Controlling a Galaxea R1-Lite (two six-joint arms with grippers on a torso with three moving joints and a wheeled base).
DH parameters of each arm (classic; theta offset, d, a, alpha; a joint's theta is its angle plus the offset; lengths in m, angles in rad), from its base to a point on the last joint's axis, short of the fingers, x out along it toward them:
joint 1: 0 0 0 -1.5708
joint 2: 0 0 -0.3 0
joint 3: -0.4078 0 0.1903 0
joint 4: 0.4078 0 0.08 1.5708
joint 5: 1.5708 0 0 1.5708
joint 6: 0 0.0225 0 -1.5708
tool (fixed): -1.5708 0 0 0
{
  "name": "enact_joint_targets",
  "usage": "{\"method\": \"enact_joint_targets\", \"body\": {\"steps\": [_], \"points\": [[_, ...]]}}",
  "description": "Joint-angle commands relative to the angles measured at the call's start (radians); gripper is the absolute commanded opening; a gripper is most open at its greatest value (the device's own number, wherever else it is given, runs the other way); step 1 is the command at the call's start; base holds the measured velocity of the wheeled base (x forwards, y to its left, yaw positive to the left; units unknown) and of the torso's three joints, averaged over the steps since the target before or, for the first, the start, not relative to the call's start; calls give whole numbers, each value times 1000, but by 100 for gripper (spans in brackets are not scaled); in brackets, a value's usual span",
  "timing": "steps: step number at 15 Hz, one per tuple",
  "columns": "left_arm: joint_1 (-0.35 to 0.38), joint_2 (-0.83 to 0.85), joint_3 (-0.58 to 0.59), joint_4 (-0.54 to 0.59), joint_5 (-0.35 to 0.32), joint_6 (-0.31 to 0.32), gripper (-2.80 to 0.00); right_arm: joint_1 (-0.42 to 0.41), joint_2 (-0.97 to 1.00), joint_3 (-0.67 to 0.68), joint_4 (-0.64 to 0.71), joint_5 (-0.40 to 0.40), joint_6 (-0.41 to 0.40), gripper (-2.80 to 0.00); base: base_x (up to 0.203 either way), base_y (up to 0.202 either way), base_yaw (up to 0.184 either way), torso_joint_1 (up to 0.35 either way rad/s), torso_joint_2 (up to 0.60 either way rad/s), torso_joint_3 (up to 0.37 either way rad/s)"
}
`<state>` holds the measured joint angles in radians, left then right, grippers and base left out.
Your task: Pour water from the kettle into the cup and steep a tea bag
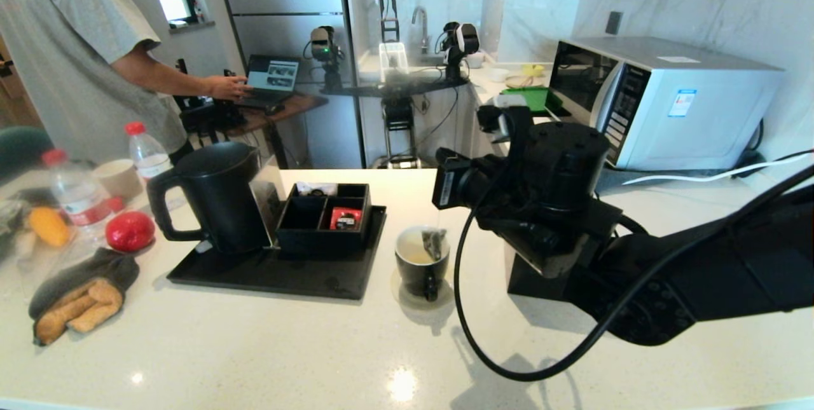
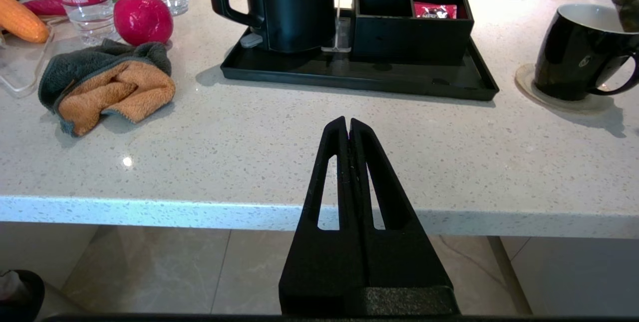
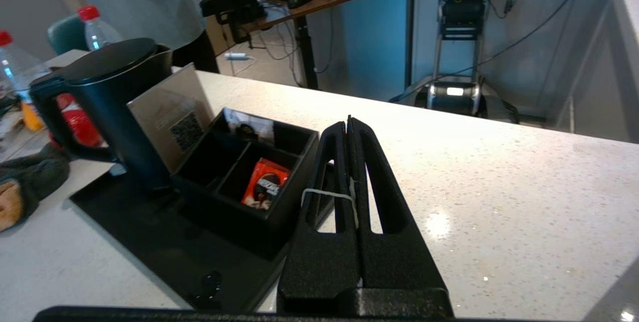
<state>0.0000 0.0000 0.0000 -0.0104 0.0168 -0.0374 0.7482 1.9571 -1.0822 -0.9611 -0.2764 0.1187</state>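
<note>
White speckled counter (image 1: pixel 254 346) carries the kettle (image 1: pixel 219 197) left of centre, the cup (image 1: pixel 421 264) mid-frame. My right gripper (image 3: pixel 349 125), pressed together on the string, hangs the tea bag (image 1: pixel 434 242) there; dip it slowly, keeping the string pinched.

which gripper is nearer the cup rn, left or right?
Right. The right gripper hangs above the counter right by the cup, shut on the tea bag string. The left gripper is shut, back at the counter's near edge, well short of it.
</note>
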Motion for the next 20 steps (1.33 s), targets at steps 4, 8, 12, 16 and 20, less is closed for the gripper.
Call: {"method": "enact_joint_targets", "body": {"steps": [4, 8, 12, 16, 20], "points": [[0, 0, 0, 0, 0, -1, -280, -40, -16, 2, -4, -10, 1, -280, 0, 0, 0, 0, 0, 0], [0, 0, 0, 0, 0, -1, -280, -58, -17, 5, -5, -10, 1, -280, 0, 0, 0, 0, 0, 0], [-1, 0, 0, 0, 0, -1, -280, -58, -15, 5, -5, -10, -1, -280, 0, 0, 0, 0, 0, 0], [0, 0, 0, 0, 0, -1, -280, -58, -15, 11, -5, -10, 0, -280, 0, 0, 0, 0, 0, 0], [0, 0, 0, 0, 0, -1, -280, -64, -18, 10, -7, -10, 1, -280, 0, 0, 0, 0, 0, 0]]}}
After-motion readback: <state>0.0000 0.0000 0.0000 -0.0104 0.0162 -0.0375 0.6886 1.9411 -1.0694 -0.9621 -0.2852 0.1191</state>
